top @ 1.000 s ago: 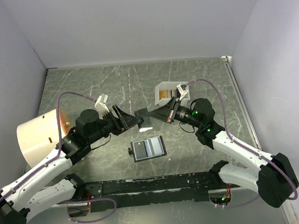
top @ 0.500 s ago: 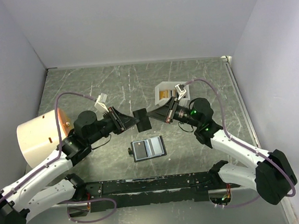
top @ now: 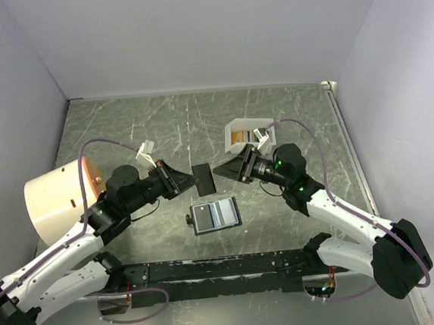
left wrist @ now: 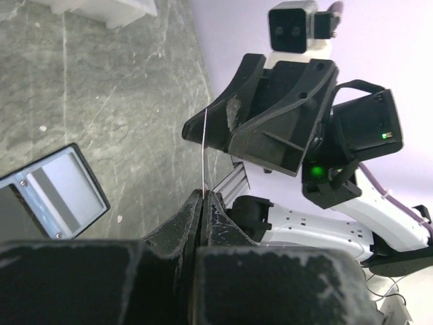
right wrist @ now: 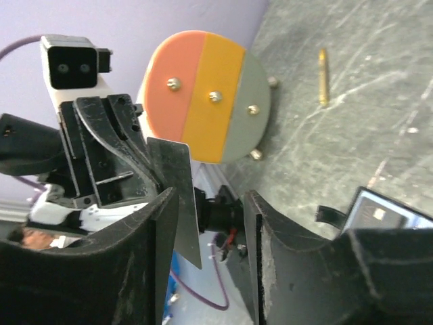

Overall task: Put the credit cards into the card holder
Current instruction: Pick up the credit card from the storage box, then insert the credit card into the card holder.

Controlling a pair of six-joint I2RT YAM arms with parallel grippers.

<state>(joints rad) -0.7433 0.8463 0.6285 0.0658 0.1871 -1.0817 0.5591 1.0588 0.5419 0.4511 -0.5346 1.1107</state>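
A dark credit card (top: 203, 178) hangs in the air above the table between the two arms. My left gripper (top: 191, 182) is shut on its left edge; in the left wrist view the card (left wrist: 204, 145) shows edge-on, rising from the closed fingertips (left wrist: 200, 203). My right gripper (top: 221, 170) faces it, open. In the right wrist view the card (right wrist: 177, 203) stands beside that gripper's left finger (right wrist: 145, 237), with a gap to the other finger. The card holder (top: 216, 215) lies open on the table just below, pale inside. A gold-tan card (top: 237, 136) sits in the white box.
The white box (top: 244, 126) stands behind the right gripper. A cream cylinder (top: 57, 198) lies on its side at the left; its orange, yellow and grey end (right wrist: 210, 95) shows in the right wrist view. A small gold object (right wrist: 322, 74) lies on the table.
The left gripper has closed on the dark card. The right gripper has opened off it and moved down slightly. The card still shows its dark face from above.
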